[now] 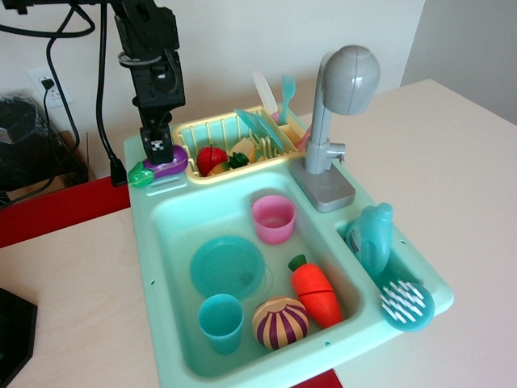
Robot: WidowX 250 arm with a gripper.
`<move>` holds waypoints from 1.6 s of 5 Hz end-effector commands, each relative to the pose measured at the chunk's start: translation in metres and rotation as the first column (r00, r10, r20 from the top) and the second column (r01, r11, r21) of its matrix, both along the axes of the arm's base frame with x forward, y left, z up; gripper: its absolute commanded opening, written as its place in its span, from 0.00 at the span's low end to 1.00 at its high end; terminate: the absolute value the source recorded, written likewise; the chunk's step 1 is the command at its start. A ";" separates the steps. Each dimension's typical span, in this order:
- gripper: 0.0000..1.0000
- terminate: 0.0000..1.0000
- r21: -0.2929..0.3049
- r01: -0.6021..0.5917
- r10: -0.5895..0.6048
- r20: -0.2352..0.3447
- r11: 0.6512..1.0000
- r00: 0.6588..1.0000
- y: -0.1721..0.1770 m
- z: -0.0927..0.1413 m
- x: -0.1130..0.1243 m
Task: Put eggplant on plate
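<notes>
A pale surface (73, 275) before a white wall carries my toy sink (161, 323). The eggplant (158, 170) lies on the sink's far-left ledge, my gripper (157, 150) down over it; whether it has clenched, I cannot tell. The plate (227, 266) sits well apart in the basin, hemmed by the pink cup (273, 218), teal cup (220, 322) and onion (279, 323). My worry: glossy plastic slipping loose, or a drop landing off the plate among those neighbours.
</notes>
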State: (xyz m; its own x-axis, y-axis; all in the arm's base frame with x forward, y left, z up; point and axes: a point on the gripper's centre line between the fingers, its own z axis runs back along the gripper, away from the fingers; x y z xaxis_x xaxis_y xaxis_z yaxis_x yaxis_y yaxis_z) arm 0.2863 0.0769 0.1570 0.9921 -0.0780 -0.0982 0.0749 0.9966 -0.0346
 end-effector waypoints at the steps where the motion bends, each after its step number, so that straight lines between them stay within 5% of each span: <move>1: 1.00 0.00 0.000 0.000 0.000 0.000 1.000 1.000 0.000 0.000 0.000; 5: 1.00 0.00 0.013 -0.007 0.008 -0.050 1.000 0.999 0.001 -0.026 0.002; 6: 0.00 0.00 0.030 -0.013 0.014 -0.040 0.999 0.999 0.001 -0.030 0.000; 8: 0.00 0.00 0.034 0.003 -0.004 0.016 0.999 1.000 -0.002 -0.023 -0.002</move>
